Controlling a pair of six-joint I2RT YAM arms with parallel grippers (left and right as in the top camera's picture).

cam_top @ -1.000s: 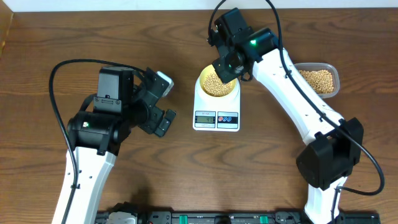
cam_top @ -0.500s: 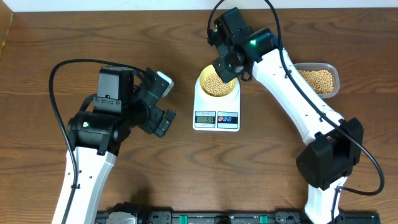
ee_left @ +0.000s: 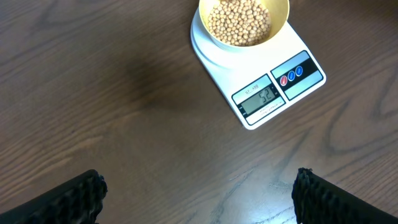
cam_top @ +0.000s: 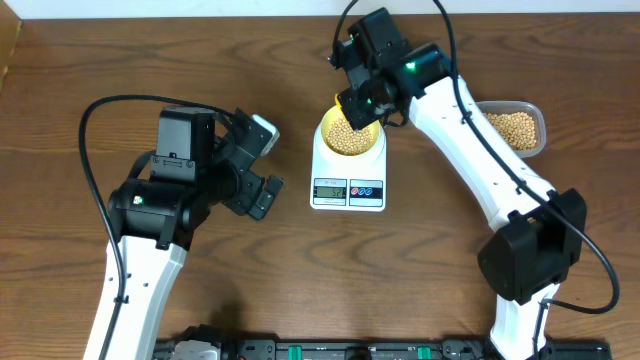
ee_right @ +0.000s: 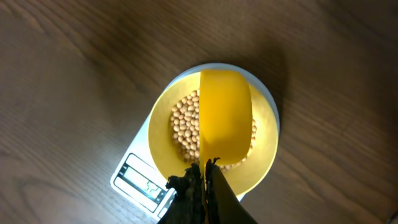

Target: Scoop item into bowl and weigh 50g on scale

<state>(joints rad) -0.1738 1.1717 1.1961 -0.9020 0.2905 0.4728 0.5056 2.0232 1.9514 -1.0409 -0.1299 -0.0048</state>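
The pale-yellow bowl (cam_top: 350,137) stands on the white scale (cam_top: 348,185), holding tan beans (cam_top: 348,138). My right gripper (cam_top: 362,108) is shut on the handle of a yellow scoop (ee_right: 225,112), held above the bowl (ee_right: 264,152); the scoop looks empty over the beans (ee_right: 185,124). The scale's display (ee_right: 144,182) is lit. My left gripper (cam_top: 262,165) is open and empty, left of the scale; its fingertips (ee_left: 78,193) frame bare table. The left wrist view shows the bowl (ee_left: 244,38), beans (ee_left: 239,22) and scale (ee_left: 273,84).
A clear plastic tub (cam_top: 512,128) with more beans sits at the right, behind my right arm. The table's far edge runs along the top. A black rail lies along the front edge.
My right gripper with the scoop has shifted slightly up and back over the bowl. The left arm has not moved.
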